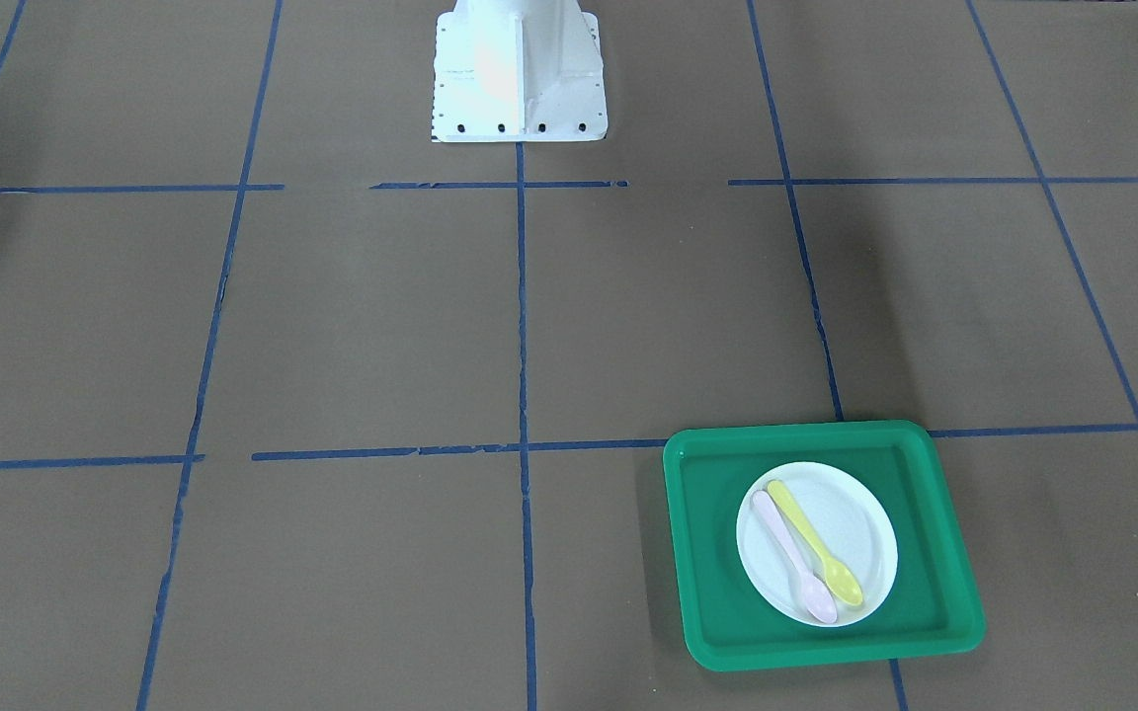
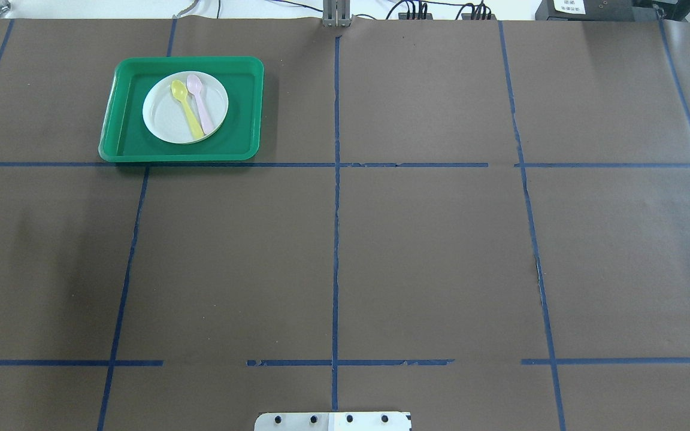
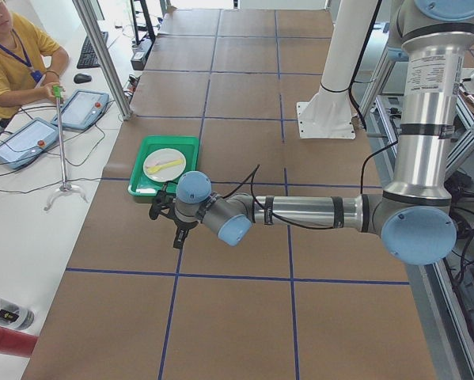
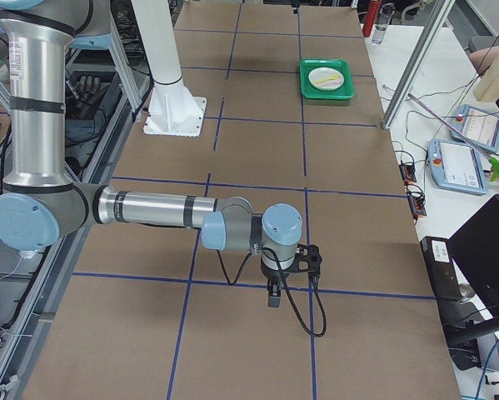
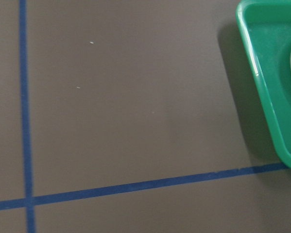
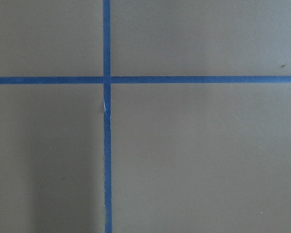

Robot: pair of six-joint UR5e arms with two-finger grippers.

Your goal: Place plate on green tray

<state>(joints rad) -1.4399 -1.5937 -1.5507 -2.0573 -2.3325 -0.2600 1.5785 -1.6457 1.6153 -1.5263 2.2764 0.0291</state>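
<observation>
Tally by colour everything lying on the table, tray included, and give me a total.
Green: 1, the green tray
White: 1, the plate
Yellow: 1, the yellow spoon
Pink: 1, the pink spoon
Total: 4

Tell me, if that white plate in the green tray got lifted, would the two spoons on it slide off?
Probably, if tilted: the yellow spoon and pink spoon lie loose on the smooth plate. Its raised rim might catch them. It looks like thin plastic, so likely light and stiff.
</observation>
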